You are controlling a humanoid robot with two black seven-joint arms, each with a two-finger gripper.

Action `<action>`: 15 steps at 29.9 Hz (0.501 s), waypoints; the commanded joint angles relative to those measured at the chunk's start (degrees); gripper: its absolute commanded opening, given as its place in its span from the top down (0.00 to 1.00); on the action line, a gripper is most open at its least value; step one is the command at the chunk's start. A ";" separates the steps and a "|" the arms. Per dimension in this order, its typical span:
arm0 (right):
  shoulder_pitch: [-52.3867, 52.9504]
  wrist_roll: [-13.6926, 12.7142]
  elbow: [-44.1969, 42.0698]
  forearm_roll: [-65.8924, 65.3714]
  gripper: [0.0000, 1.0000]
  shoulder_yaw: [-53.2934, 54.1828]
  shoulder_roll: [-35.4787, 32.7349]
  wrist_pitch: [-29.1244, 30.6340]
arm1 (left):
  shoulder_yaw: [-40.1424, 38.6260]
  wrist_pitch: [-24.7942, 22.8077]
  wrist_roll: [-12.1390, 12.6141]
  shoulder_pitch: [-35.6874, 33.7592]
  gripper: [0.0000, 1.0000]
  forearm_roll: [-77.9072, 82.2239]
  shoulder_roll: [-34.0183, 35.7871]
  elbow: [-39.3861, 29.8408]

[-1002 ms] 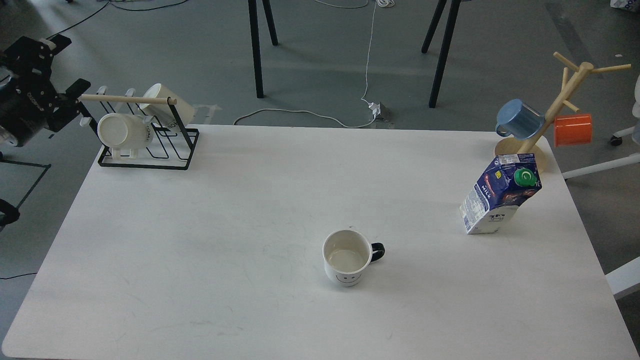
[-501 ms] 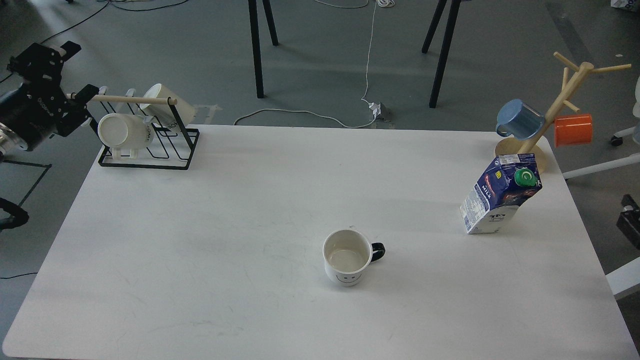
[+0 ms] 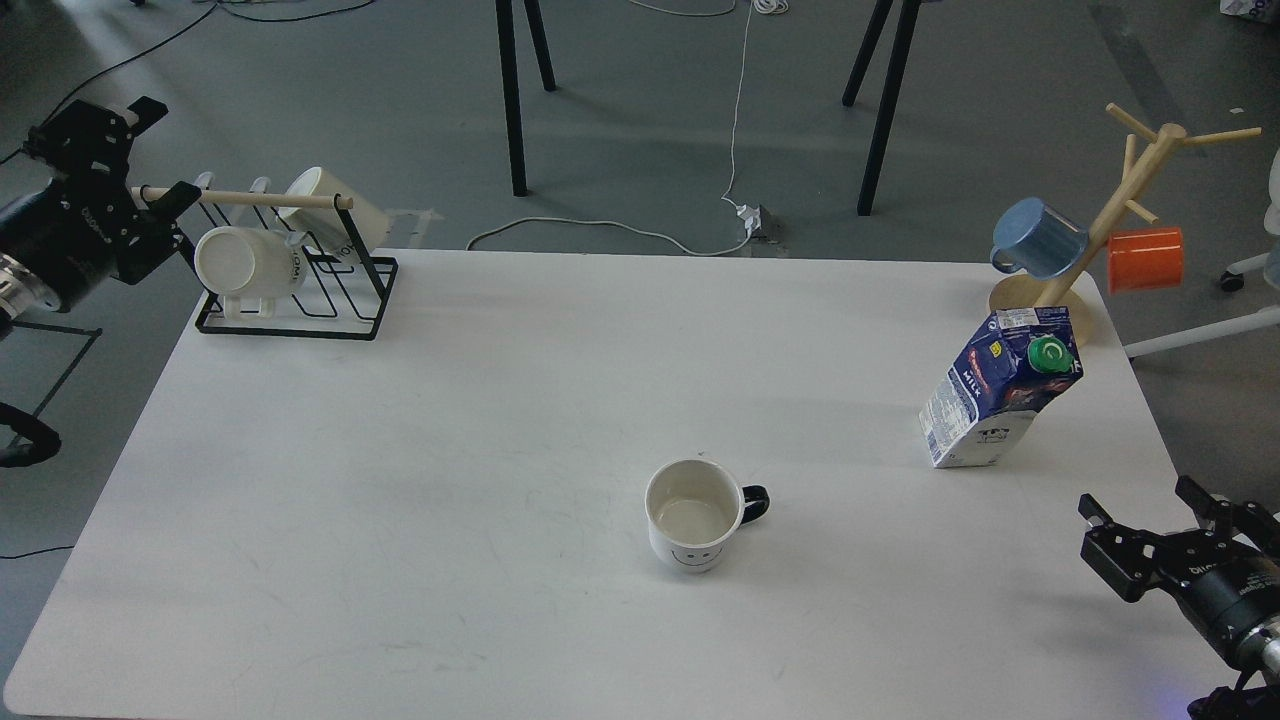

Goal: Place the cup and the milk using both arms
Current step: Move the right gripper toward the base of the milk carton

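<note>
The cup (image 3: 694,518), a white mug with a black handle pointing right and a smiley face, stands upright on the white table (image 3: 400,450), near its front middle. The milk (image 3: 1000,402), a blue and white carton with a green cap, stands at the right side of the table. My left gripper (image 3: 165,148) is open and empty beyond the table's far left corner, next to the mug rack. My right gripper (image 3: 1145,502) is open and empty at the table's front right edge, below the milk and well apart from it.
A black wire rack (image 3: 300,290) with a wooden bar holds two white mugs at the back left corner. A wooden mug tree (image 3: 1110,220) with a blue mug (image 3: 1040,238) and an orange mug (image 3: 1146,259) stands at the back right, just behind the milk.
My right gripper has come into view at the lower right and moved over the table's edge. My left gripper has shifted slightly right, toward the rack. Cup and milk have not moved.
</note>
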 commanded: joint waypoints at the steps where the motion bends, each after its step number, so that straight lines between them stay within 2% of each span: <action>1: 2.37 0.02 -3.17 -3.18 0.01 -0.92 4.03 0.00 | -0.07 0.00 0.00 0.27 0.03 -0.18 0.04 0.00; 15: 6.51 0.02 -7.30 -4.77 0.01 -1.19 10.54 0.00 | -0.07 0.00 0.00 1.51 0.02 -0.01 -0.05 0.00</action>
